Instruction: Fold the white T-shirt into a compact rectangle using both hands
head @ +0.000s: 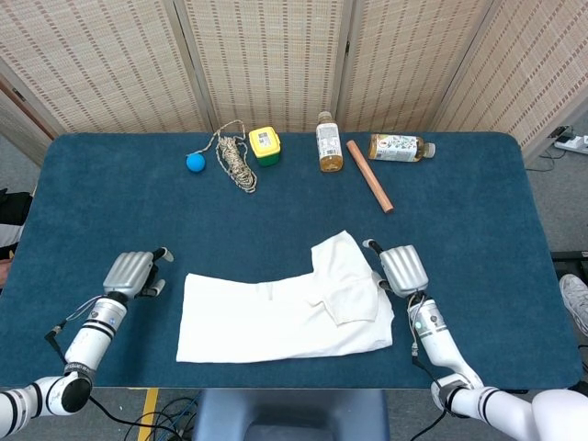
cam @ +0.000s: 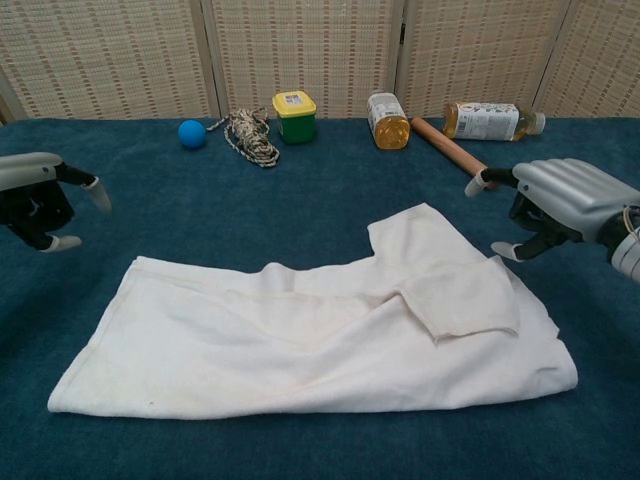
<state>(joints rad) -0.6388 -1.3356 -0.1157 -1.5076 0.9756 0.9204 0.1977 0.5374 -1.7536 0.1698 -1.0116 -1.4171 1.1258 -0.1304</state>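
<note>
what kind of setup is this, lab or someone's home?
Likely a lab test bench: a blue-covered table fenced by woven folding screens, with unrelated props lined up along its far edge, such as a blue ball and a wooden rod.

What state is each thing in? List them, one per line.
White cotton T-shirt: lying flat, partly folded, sleeve flap turned inward.
Left robot hand: open, holding nothing.
Right robot hand: open, clear of the shirt.
Two amber plastic bottles: lying down, capped.
</note>
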